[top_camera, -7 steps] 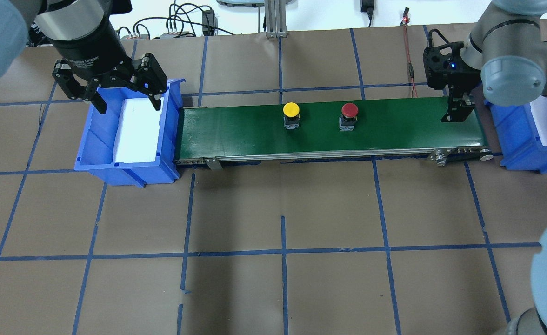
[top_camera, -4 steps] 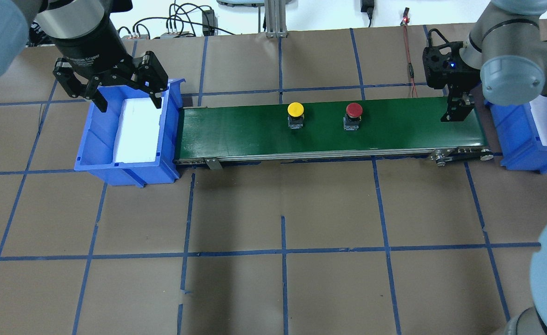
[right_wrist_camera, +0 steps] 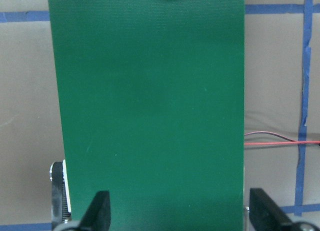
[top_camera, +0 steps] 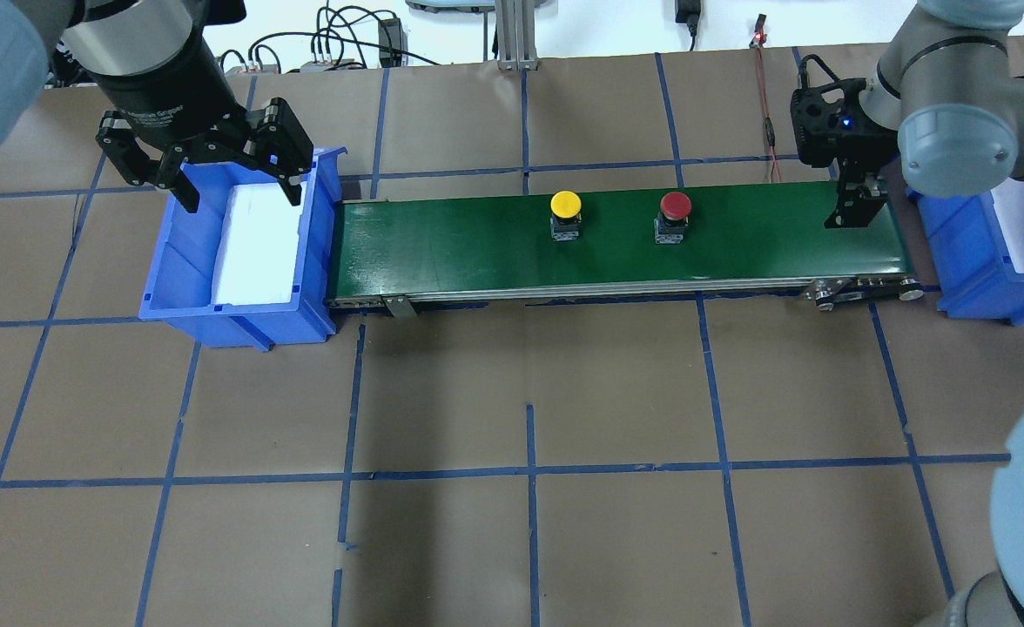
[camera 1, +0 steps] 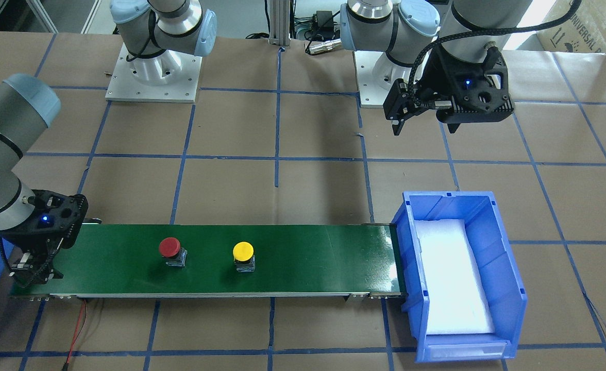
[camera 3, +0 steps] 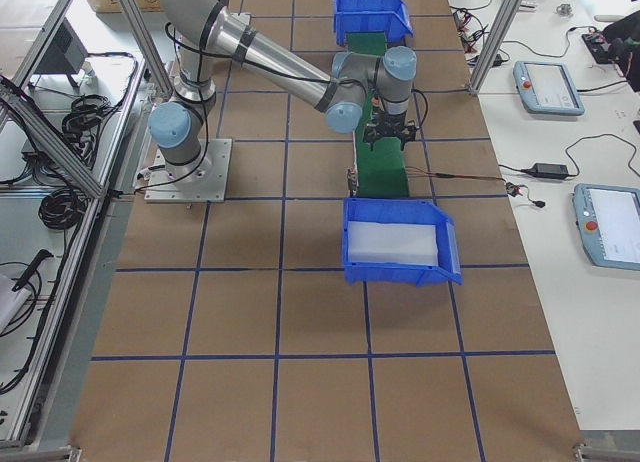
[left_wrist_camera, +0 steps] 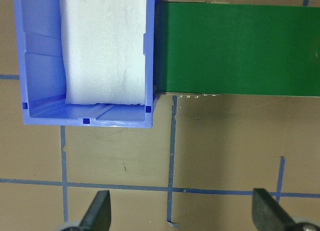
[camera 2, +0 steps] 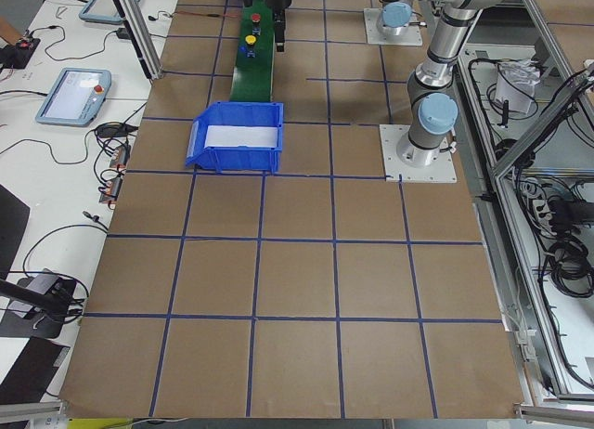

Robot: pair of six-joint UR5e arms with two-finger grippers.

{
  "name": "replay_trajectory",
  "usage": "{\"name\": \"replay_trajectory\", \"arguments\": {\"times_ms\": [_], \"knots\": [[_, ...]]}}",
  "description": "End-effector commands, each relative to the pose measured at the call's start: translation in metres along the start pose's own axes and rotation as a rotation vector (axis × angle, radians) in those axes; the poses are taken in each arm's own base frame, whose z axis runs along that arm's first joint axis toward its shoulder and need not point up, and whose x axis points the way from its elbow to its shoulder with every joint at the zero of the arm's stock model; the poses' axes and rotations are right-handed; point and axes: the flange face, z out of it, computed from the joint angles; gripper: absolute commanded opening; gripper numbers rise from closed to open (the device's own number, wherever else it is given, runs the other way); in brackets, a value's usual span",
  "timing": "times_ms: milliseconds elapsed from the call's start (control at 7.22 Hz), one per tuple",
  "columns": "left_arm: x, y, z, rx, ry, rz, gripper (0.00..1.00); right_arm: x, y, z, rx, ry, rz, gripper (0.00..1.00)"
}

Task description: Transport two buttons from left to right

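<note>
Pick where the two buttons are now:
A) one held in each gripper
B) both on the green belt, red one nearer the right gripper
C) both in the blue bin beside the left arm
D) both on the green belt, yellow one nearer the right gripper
B: the red button and the yellow button both stand on the green belt, with the red one closer to the right gripper.

The brown tabletop (top_camera: 616, 392), gridded with blue tape (top_camera: 532, 522), carries a green conveyor (top_camera: 460, 248) across its far part. A blue bin (top_camera: 177, 261) sits just beside its left end, a second blue bin (top_camera: 965, 287) at its right.
</note>
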Motion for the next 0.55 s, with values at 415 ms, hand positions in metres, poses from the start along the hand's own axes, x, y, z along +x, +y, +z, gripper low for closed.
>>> {"name": "replay_trajectory", "arguments": {"times_ms": [415], "knots": [[0.0003,0.0023,-0.0019,0.004,0.000,0.001,1.00,0.0004,0.0013,0.0003,-0.003,0.000,-0.021,0.97]]}}
